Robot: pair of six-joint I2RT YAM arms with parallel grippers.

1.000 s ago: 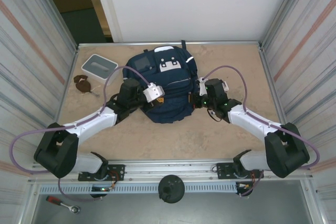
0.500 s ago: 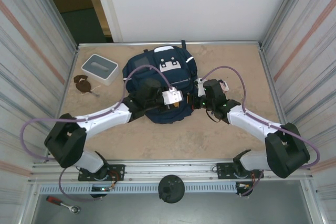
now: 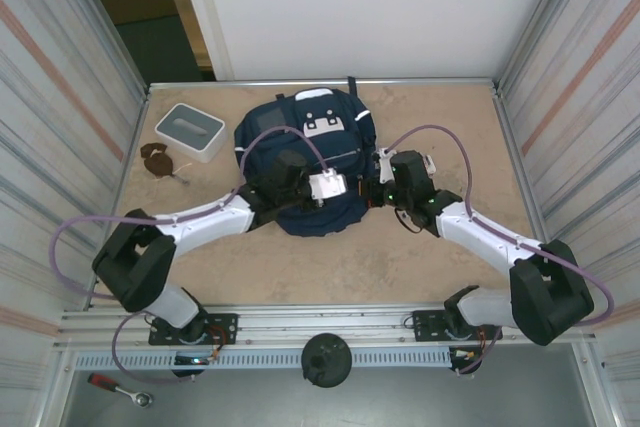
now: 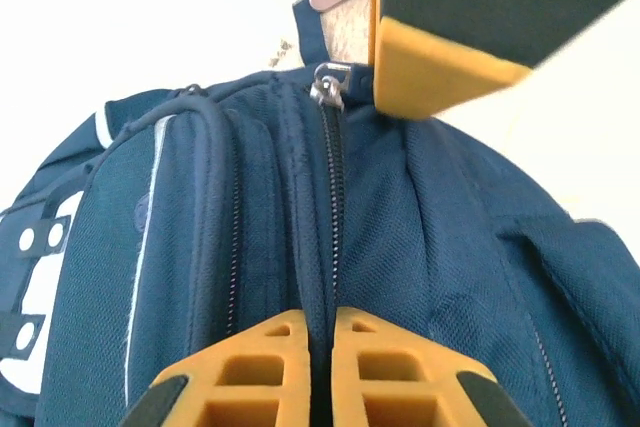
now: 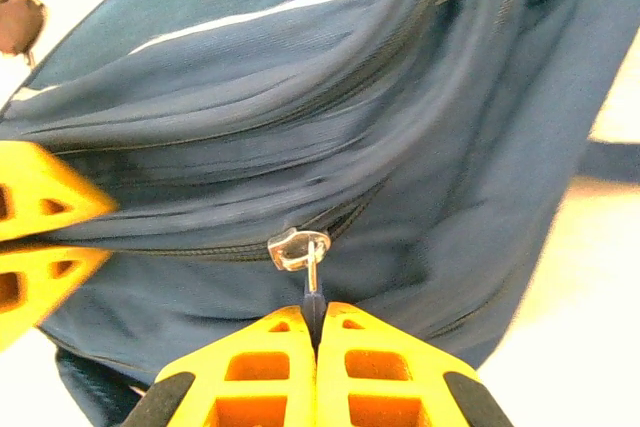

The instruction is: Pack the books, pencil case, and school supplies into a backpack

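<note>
Within the last second the left arm has shifted a little inward across the large navy-blue fabric backpack (image 3: pixel 300 147). The left gripper (image 4: pixel 320 325) has pressed its fingers together on the zipper seam (image 4: pixel 332 197), while the right gripper (image 5: pixel 318 332) keeps its fingers pinched shut on the metal zipper pull (image 5: pixel 297 249). With one side braced, a zip stroke looks set up. The backpack lies mid-surface, front up, its long axis running near-to-far with its top toward the near side.

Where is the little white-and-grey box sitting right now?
In the top view, the box sits far back on the left, just left of the backpack, a small brown object beside it.
</note>
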